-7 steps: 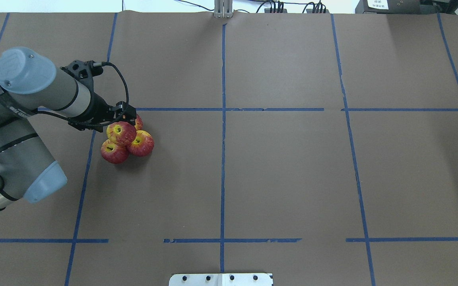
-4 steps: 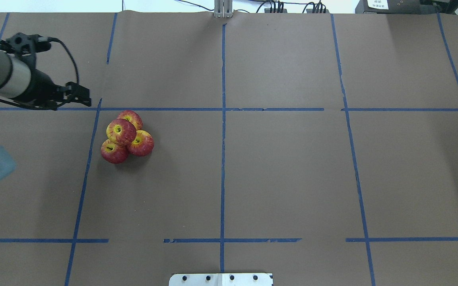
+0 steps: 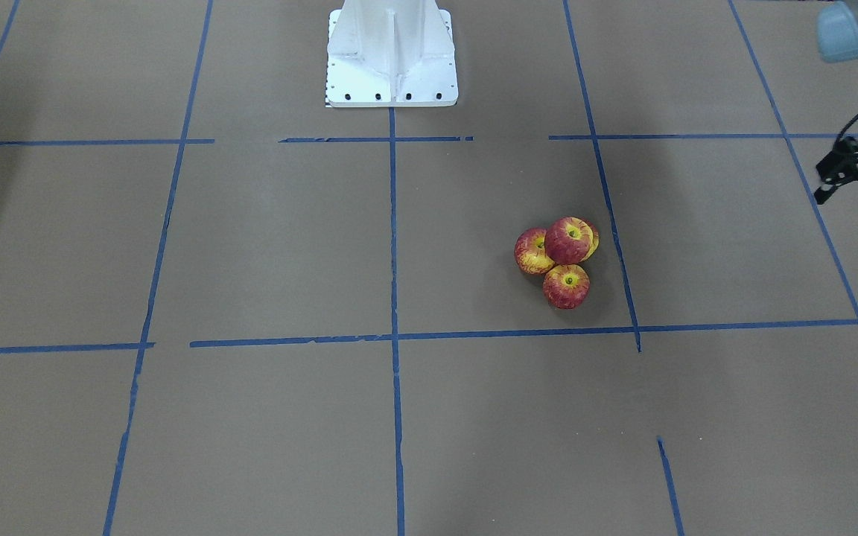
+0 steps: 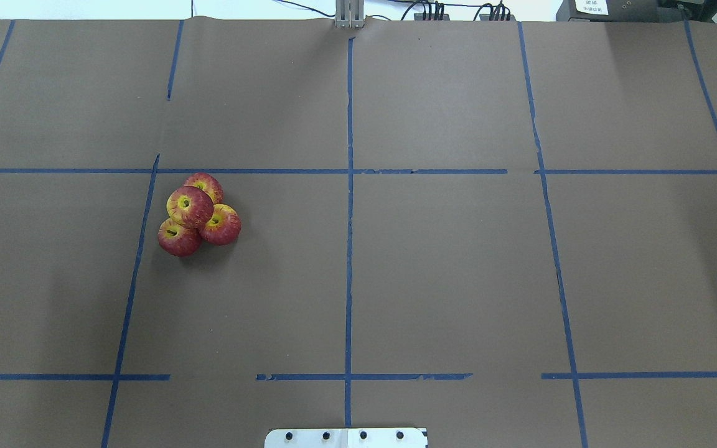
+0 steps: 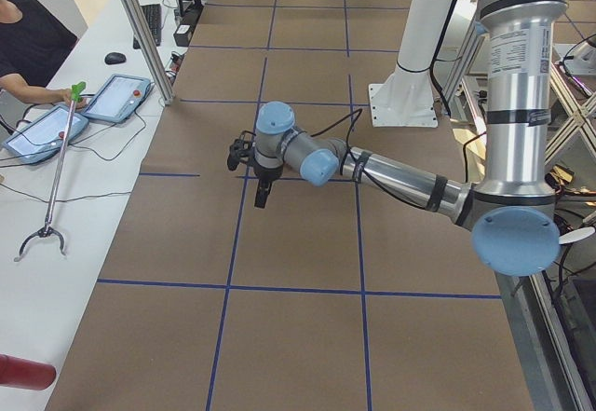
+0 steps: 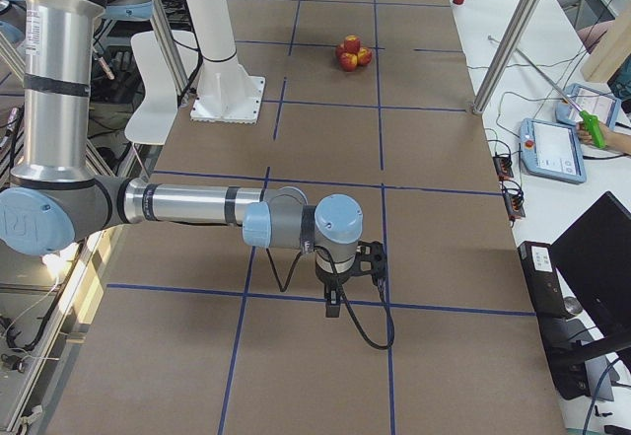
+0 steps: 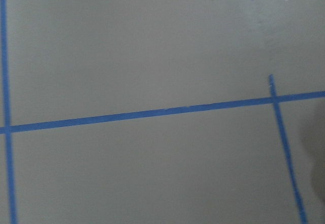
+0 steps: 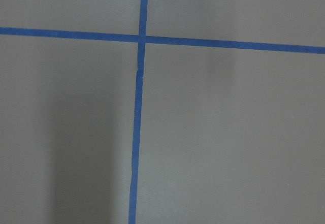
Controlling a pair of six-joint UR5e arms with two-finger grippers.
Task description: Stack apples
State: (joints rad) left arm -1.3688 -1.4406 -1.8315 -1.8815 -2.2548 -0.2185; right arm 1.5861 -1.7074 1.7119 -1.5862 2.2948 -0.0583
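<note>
Apples (image 4: 198, 214): one atop three, stack looks complete.
Left jaws: parted, empty, nearer apples.
Right jaws: farther; parted, empty.

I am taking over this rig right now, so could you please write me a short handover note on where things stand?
Left gripper: jaws open, empty, off to the side of the pile.
Right gripper: jaws open, empty; it is far from the pile.
Three base apples touch each other on the table's left half, and the fourth apple rests on top.
Done: the stack looks built.
Left: apparently nothing, only checking that it holds.
</note>
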